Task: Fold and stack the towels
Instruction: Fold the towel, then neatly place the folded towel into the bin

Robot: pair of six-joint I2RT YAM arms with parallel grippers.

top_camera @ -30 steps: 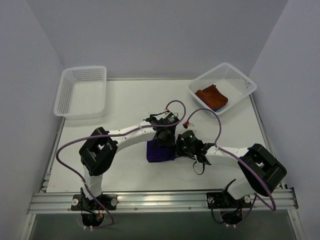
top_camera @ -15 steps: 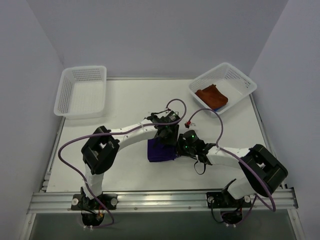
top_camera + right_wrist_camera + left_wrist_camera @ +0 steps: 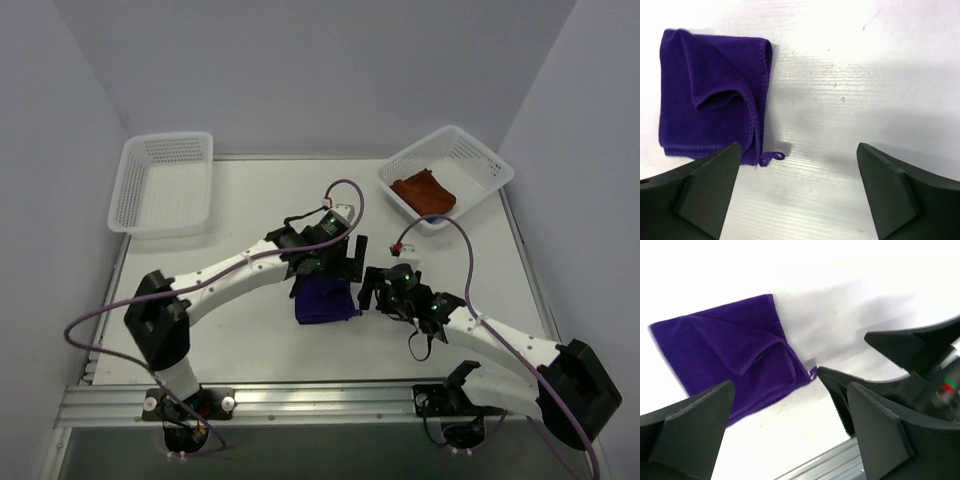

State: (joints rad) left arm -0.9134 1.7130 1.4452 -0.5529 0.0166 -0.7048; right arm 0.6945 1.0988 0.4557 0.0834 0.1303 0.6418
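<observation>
A dark purple towel (image 3: 324, 301) lies folded into a small square on the white table (image 3: 240, 210), with one flap slightly raised and a loose thread at a corner. It shows in the left wrist view (image 3: 730, 362) and the right wrist view (image 3: 710, 95). My left gripper (image 3: 336, 264) hovers open over its far edge, nothing between the fingers (image 3: 690, 435). My right gripper (image 3: 377, 289) stands open just right of it over bare table, its fingers (image 3: 895, 190) wide apart. A rust-brown towel (image 3: 423, 191) lies in the right basket (image 3: 482, 160).
A white mesh basket (image 3: 165, 182) stands at the back left with nothing in it. The other white mesh basket sits at the back right. The right arm's dark fingers (image 3: 912, 347) show at the right of the left wrist view. A metal rail (image 3: 320, 400) runs along the near edge.
Both grippers have opened and let go of the purple towel. The left one has lifted off it and the right one has backed away to the right. The towel stays folded.
</observation>
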